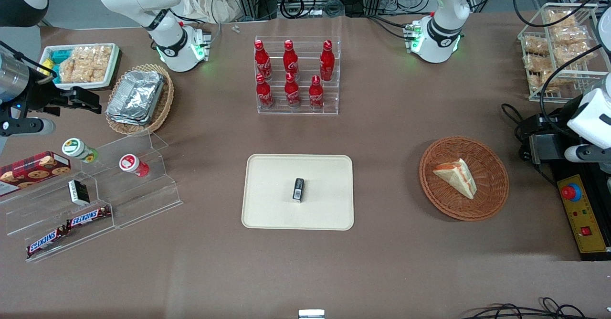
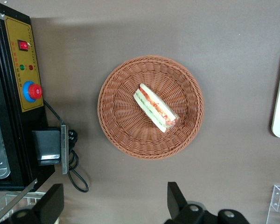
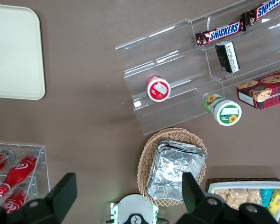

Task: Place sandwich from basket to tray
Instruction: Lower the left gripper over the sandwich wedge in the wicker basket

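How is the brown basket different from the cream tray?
The basket is round, woven and reddish-brown; the tray is rectangular, smooth and cream. The basket holds the sandwich; the tray holds only a small dark packet. Both lie flat on the table. The open gripper hangs above the basket's side.

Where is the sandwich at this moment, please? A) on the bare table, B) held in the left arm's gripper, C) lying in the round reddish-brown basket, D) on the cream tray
C: the sandwich lies inside the basket, while the open gripper hangs above the table beside it and the tray carries only a small dark object.
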`<state>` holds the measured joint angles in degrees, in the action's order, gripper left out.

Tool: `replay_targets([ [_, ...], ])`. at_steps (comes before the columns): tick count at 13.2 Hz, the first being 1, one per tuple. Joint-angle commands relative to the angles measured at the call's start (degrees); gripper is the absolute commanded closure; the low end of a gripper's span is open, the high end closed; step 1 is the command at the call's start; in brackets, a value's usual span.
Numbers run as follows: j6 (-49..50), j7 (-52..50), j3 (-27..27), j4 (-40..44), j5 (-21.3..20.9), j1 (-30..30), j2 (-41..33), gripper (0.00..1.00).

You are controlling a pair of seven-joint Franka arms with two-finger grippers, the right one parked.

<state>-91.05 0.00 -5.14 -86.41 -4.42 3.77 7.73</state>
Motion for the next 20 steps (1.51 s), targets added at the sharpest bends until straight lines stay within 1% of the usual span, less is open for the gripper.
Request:
replay_targets([
  [1, -3.1, 0.2, 0.8, 1.1, 0.8, -1.0, 1.7, 0.01],
  [5, -3.5, -1.4, 0.6, 1.2, 0.7, -1.6, 4.0, 0.01],
  [7, -4.0, -7.2, 0.4, 0.5, 0.8, -3.2, 6.8, 0.0],
  [8, -6.1, -9.4, 0.5, -1.5, 0.8, -4.3, 7.2, 0.0],
  [11, -17.4, -14.0, 0.5, -13.3, 0.8, -4.4, 3.4, 0.0],
  [15, -34.5, -29.7, 0.4, -27.7, 0.7, -4.5, 0.6, 0.0],
  [18, -42.9, -44.9, 0.4, -34.2, 0.7, -4.4, 0.6, 0.0],
  [20, -47.6, -48.7, 0.4, -37.2, 0.7, -3.9, 1.1, 0.0],
])
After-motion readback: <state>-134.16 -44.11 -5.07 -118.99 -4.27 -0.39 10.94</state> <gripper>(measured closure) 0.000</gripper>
